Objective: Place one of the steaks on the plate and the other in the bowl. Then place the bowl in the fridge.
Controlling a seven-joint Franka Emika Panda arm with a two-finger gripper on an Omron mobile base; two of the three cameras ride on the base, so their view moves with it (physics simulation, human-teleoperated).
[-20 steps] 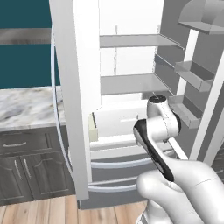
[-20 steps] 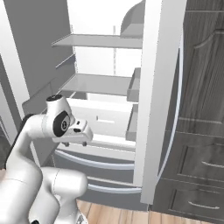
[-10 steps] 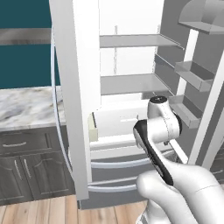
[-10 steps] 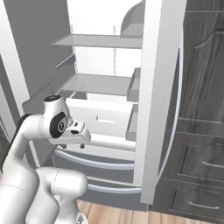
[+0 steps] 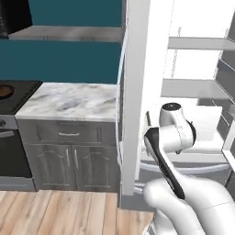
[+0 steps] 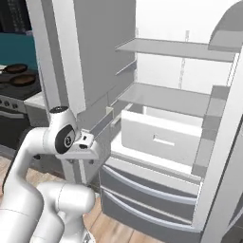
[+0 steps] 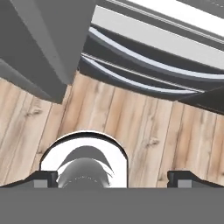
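The white arm rises from its base and folds sharply at a raised dark-jointed elbow, the forearm dropping back down so the wrist aims at the floor. The pincer (image 7: 112,178) hangs there with its jaws spread wide and nothing between them, its two dark fingertips (image 7: 43,178) far apart.

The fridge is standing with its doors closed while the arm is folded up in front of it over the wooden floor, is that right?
Not quite. The fridge stands open, not closed: the right base view shows its white shelves and an inner drawer, with a door swung out on each side. The rest holds: the arm is folded in front of it, and the hand view shows the wooden floor below.
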